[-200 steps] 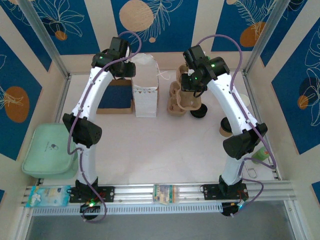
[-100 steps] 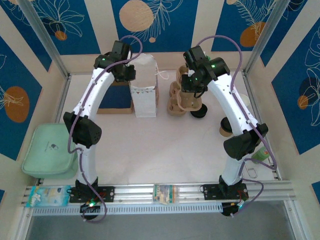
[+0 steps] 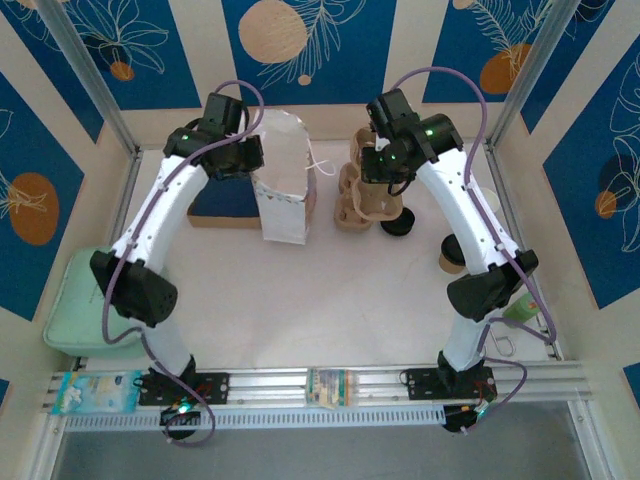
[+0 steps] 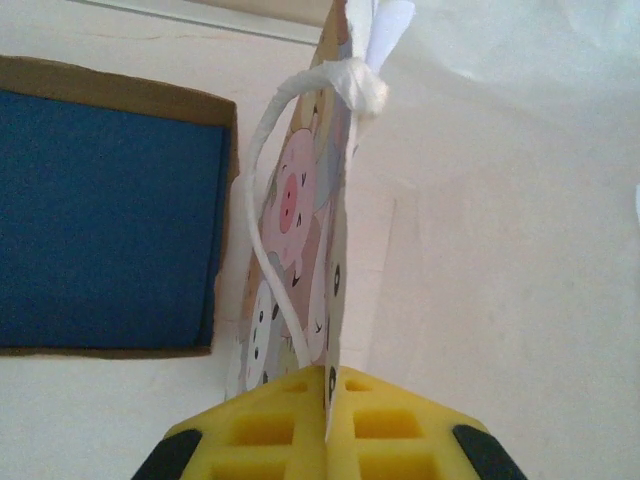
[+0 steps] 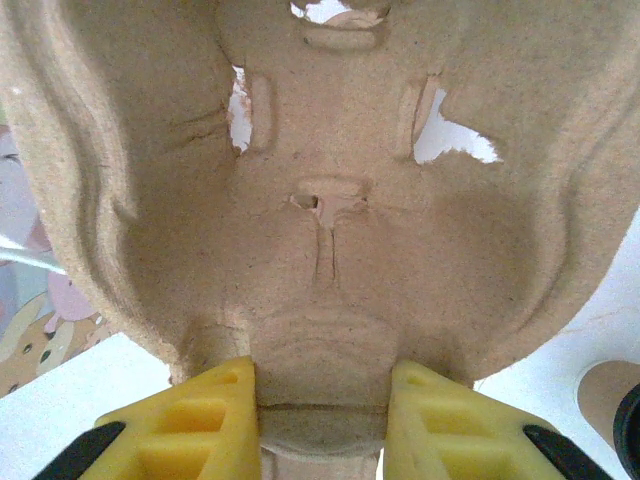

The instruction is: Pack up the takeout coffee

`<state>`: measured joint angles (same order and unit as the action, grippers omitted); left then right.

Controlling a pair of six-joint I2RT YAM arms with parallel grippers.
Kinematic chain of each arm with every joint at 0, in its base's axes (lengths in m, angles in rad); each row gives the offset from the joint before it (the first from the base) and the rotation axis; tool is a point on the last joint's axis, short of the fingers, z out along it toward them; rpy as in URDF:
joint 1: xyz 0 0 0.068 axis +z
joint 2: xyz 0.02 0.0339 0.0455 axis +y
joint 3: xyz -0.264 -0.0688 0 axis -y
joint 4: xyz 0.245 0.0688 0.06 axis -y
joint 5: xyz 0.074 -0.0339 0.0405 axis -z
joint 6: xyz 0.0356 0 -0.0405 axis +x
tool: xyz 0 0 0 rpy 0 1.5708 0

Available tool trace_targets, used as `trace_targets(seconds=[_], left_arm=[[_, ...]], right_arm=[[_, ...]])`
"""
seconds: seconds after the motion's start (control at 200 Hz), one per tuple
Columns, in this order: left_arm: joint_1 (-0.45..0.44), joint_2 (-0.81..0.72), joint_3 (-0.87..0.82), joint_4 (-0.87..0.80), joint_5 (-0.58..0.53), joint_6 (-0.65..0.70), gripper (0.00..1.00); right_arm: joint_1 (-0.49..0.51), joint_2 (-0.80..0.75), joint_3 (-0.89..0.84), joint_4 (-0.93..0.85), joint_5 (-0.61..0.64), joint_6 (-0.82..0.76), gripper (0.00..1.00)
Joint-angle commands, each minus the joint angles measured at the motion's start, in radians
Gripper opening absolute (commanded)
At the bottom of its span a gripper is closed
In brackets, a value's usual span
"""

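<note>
- Your left gripper (image 4: 327, 385) has its yellow fingers pressed together on the rim of the white paper bag (image 4: 300, 215), so it is pinching the bag
- The bag's string handle (image 4: 262, 215) loops just in front of those fingers, so take care not to snag it
- In the top view the bag leans toward that gripper. Pull softly and a little at a time, so the mouth opens wide and the thin paper does not rip
- The bag looks tall and light, and I think a hard tug could tip it over
- Your right gripper (image 5: 322, 385) is pinching the bottom lip of the brown cup carrier (image 5: 330, 200), with one finger on each side
- The takeout coffee (image 5: 603, 395) is in no gripper. It stands on the table (image 3: 330, 300), down and to the right of the right gripper, near the carrier but not touching it
- The job looks early to me, because the coffee is not in the carrier or the bag yet
- The carrier looks soft and bendy, so move it slowly and lay it flat before any cup goes in
- Carry the coffee straight up so nothing spills
</note>
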<state>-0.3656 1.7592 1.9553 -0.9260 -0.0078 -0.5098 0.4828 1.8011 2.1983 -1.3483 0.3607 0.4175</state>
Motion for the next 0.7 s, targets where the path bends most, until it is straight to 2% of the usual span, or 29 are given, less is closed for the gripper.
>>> trace_targets(seconds=[0.0,0.255,0.42,0.695], left_arm=[[-0.017,-0.096,-0.072,0.072,0.026,-0.094,0.00],[-0.103,-0.242,-0.245,0.125,-0.058,-0.211,0.00],[-0.196,-0.293,-0.276,0.084,-0.153,-0.279,0.00],[-0.303,-0.368,-0.332,-0.007,-0.228,-0.439,0.00]], right_arm=[[0.007,-0.053,0.017,-0.022,-0.025,-0.017,0.29],[0.004,-0.089,0.021,-0.046,-0.035,-0.028,0.29],[-0.001,-0.100,0.049,-0.070,-0.040,-0.036,0.29],[-0.002,-0.133,0.061,-0.102,-0.040,-0.045,0.29]])
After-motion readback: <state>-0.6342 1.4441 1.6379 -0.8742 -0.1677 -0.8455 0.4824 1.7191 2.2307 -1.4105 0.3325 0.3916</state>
